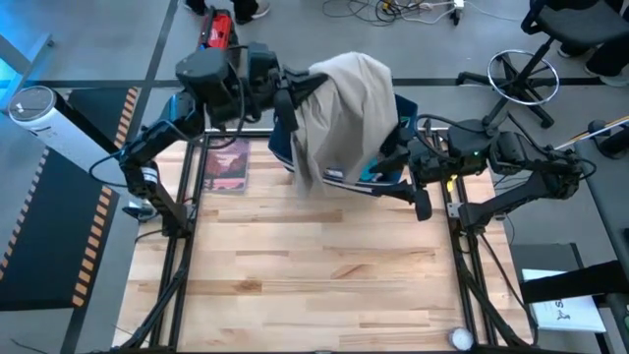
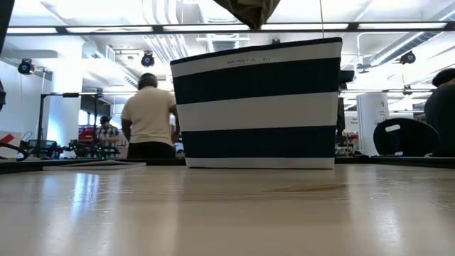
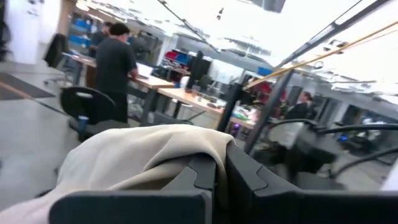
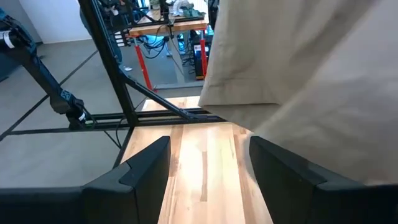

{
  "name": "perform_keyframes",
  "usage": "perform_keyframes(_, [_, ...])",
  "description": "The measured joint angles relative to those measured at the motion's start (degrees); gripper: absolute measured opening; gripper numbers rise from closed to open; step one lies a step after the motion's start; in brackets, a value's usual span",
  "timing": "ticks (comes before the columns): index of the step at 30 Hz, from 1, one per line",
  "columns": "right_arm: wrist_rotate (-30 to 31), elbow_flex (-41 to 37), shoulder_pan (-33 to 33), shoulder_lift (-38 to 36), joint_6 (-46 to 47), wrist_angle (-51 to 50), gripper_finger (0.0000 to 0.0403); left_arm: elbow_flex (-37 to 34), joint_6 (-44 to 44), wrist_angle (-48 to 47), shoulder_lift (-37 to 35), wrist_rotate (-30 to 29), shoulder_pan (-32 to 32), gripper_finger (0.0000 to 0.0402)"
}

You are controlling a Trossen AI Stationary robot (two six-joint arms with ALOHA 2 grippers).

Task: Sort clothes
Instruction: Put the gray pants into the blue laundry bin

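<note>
Pinching the beige garment point(image 1: 344, 108) at twelve o'clock, the left gripper point(image 3: 217, 171) risks snagging the bin point(image 2: 257, 107); right gripper point(image 4: 208, 162) spread.

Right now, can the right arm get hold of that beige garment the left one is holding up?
Probably yes: the right gripper is open, and the beige garment hangs just ahead with nothing between.

One grey-beige garment point(image 1: 344, 108) up in the air. One navy bin with white stripes point(image 2: 257, 107) on the table. One pink-covered book point(image 1: 226, 165) lying flat. Two robot arms in play, so two grippers: left gripper point(image 1: 292, 91), right gripper point(image 1: 411, 182). Low view counts three people point(image 2: 148, 117) in the room behind.
</note>
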Motion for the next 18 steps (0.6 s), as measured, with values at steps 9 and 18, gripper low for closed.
perform_keyframes(9, [1.28, -0.02, -0.01, 0.03, -1.18, 0.68, 0.0202, -3.23, 0.82, -7.74, 0.17, -0.03, 7.21, 0.0000])
perform_keyframes(18, [1.28, -0.02, 0.00, 0.01, -0.52, 0.64, 0.0206, -16.12, 0.45, -10.55, 0.24, 0.20, 10.71, 0.0000])
